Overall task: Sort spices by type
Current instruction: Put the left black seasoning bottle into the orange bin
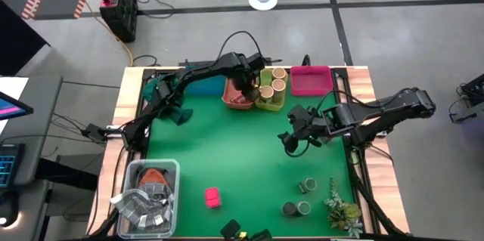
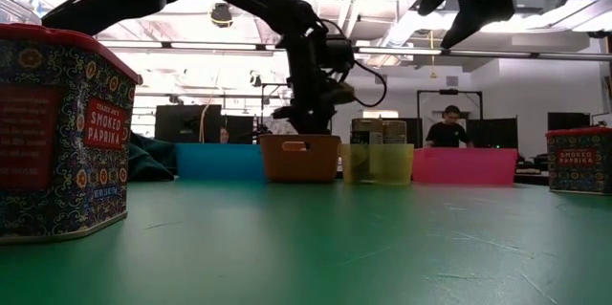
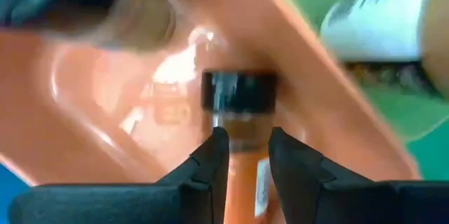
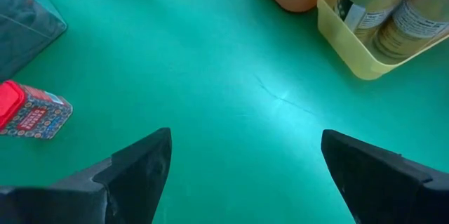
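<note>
Green mat, high view: I had the left gripper down over the orange tray at upper centre of the frame. The yellow tray just right of it held three tan-topped cylinders; the pink tray lay further right and the blue tray to the left.
Right arm, high view: the right gripper hung over bare mat right of centre, holding nothing.
Unsorted, high view: a pink box sat at lower centre, green-topped jars at lower right beside the plant sprig, and the clear tub at lower left.
Low view: the four trays showed in a row across the middle, the left gripper dipping into the orange one. Paprika tins stood at the far left and right edges.
Left wrist view: a dark-lidded jar lay inside the orange tray, just beyond my fingertips. The fingers stood slightly parted; whether they pinched the jar's body I could not tell.
Right wrist view: fingers spread wide over green mat, a pink box at left edge, both trays at top right.
Step in hand: I judged it the placing of a dark-lidded jar in the orange tray.
Next move: it called for letting go fully, lifting straight up clear of the tray wall, then fetching a jar from the lower part of the mat.
</note>
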